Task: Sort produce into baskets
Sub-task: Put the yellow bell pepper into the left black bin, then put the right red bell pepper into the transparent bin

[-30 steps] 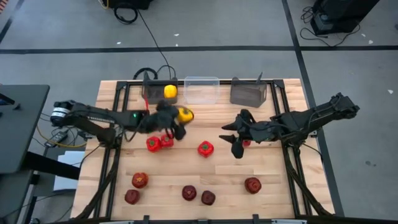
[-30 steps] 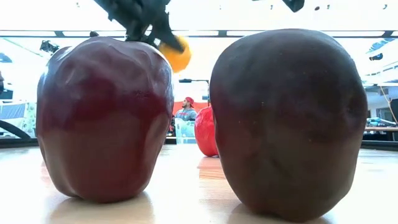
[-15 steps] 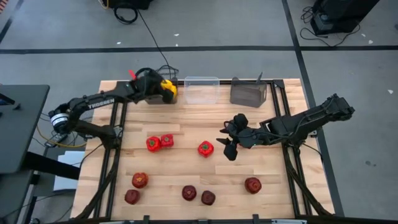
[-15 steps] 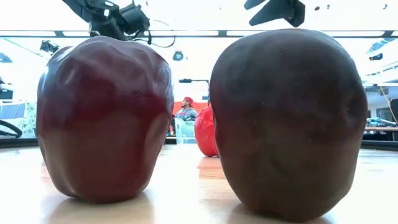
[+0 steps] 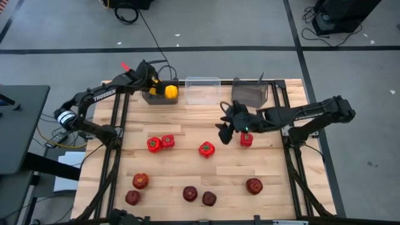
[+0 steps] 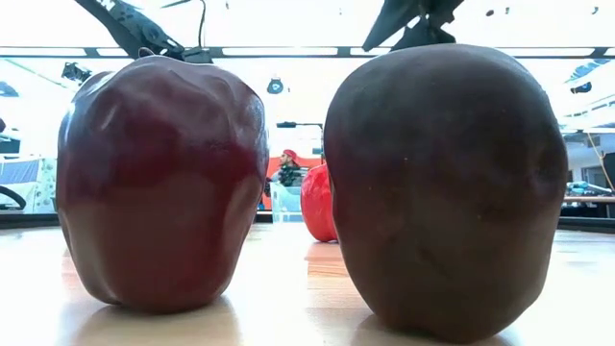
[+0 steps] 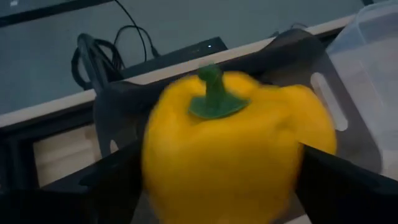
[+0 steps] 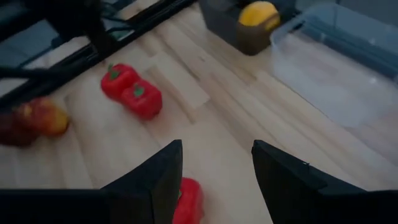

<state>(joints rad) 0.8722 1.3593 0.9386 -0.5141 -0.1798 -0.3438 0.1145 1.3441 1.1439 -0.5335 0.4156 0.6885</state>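
My left gripper point(image 5: 155, 82) is at the far left dark grey basket point(image 5: 149, 97), open, with a yellow pepper point(image 7: 233, 149) between its fingers, stem up, over the basket; in the high view yellow point(image 5: 170, 92) shows in that basket. My right gripper point(image 5: 224, 128) is open and empty above mid-table. A red pepper point(image 5: 246, 139) lies by its arm and another point(image 5: 206, 149) to its near left. Two more red peppers point(image 5: 160, 142) touch each other at left. Several dark red apples point(image 5: 190, 194) sit along the near edge. My left gripper has the yellow pepper's sides point(image 7: 155, 168) between its two wide-spread fingers point(image 7: 106, 186). The pepper is blurred against a sharper background, and I cannot tell whether the fingers touch it.
A clear basket point(image 5: 202, 90) and a second dark grey basket point(image 5: 250, 94) stand at the far edge, to the right of the first. Two apples point(image 6: 159, 183) point(image 6: 447, 183) fill the low view, with a red pepper point(image 6: 319, 204) behind. A person point(image 6: 288, 171) shows in the room beyond.
My left gripper has carried the yellow pepper from mid-table toward the far edge, to the left dark grey basket. My right gripper has gone toward the table's left and then its far edge, staying open, and a red pepper now shows beside its arm.
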